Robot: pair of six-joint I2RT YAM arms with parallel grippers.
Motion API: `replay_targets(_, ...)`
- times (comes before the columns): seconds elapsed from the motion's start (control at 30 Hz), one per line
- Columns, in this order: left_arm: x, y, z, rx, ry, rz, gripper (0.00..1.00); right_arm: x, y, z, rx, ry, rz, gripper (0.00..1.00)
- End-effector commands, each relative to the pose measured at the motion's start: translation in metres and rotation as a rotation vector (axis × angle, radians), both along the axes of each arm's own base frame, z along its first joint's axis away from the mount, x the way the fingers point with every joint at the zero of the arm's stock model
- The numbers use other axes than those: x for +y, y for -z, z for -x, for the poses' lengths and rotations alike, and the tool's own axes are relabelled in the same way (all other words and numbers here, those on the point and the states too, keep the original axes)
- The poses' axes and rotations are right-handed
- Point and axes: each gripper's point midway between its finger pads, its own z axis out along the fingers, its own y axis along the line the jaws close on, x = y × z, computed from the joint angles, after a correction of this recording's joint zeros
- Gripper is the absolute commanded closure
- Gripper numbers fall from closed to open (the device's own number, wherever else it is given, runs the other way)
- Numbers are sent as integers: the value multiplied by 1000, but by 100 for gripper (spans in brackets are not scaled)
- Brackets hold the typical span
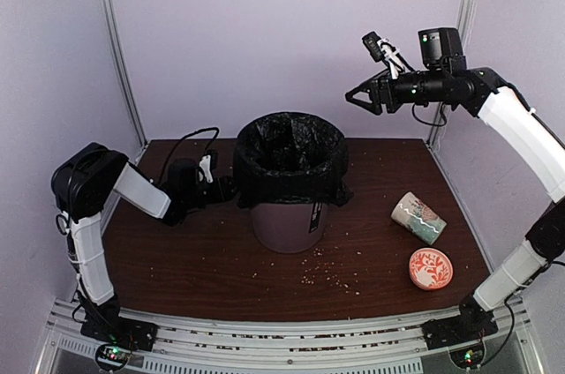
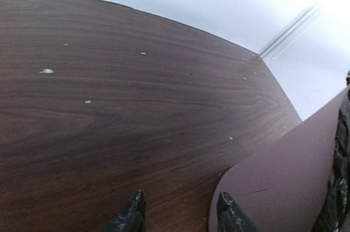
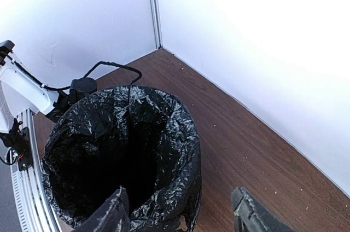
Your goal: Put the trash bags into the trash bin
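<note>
Top external view: on the front of the trash bin point(image 1: 282, 231), a dark label strip point(image 1: 314, 215), its print too small to read. Mauve-brown, tapered, upright near the middle of the table point(image 1: 177, 259), lined with a black trash bag point(image 1: 291, 155) folded out over the rim and hanging down the upper wall.

Low at the bin's left side, just under the bag's overhang, the left gripper point(image 1: 225, 189). Seen from the left wrist: fingertips point(image 2: 131, 216) parted, bare wood between them, one tip right at the bin's wall, contact not clear. Nothing grasped.

High in the air, up and to the right of the bin and well apart from it, the right gripper point(image 1: 357, 96), pointing toward the bin. Seen from the right wrist: jaws spread wide, nothing between them, the bag's open mouth below.

Dark wood grain on the table, crumbs point(image 1: 331, 279) scattered in front of the bin. To the right, a patterned cream mug point(image 1: 419, 217) on its side; nearer, a round coral patterned dish point(image 1: 431, 268). Pale lilac walls point(image 1: 282, 30), metal posts point(image 1: 119, 56) in the rear corners, a black cable point(image 1: 190, 138) looping behind the left arm.
</note>
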Motion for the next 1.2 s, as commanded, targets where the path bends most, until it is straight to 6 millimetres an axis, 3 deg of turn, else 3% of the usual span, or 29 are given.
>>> replay_targets(0.0, -40, -27, 6, -106, 144, 57, 55, 4, 6, 7, -10, -12, 54, 36)
replay_targets(0.13, -70, -30, 19, -144, 232, 40, 56, 8, 8, 12, -16, -39, 75, 38)
replay_targets(0.4, -119, -33, 67, -191, 436, 89, 57, 11, 13, 21, -14, -72, 153, 46)
replay_targets(0.67, -156, -39, 132, -177, 555, 153, 58, 19, 51, 46, 103, -198, 270, 76)
replay_targets(0.73, -150, -35, 136, -150, 521, 155, 58, 18, 66, 55, 138, -236, 332, 81)
replay_targets(1.0, -96, -18, 149, -130, 364, 14, 56, 17, 102, 83, 193, -383, 492, 92)
replay_targets(1.17, -81, -15, 148, -130, 305, -42, 56, 17, 125, 99, 222, -478, 590, 96)
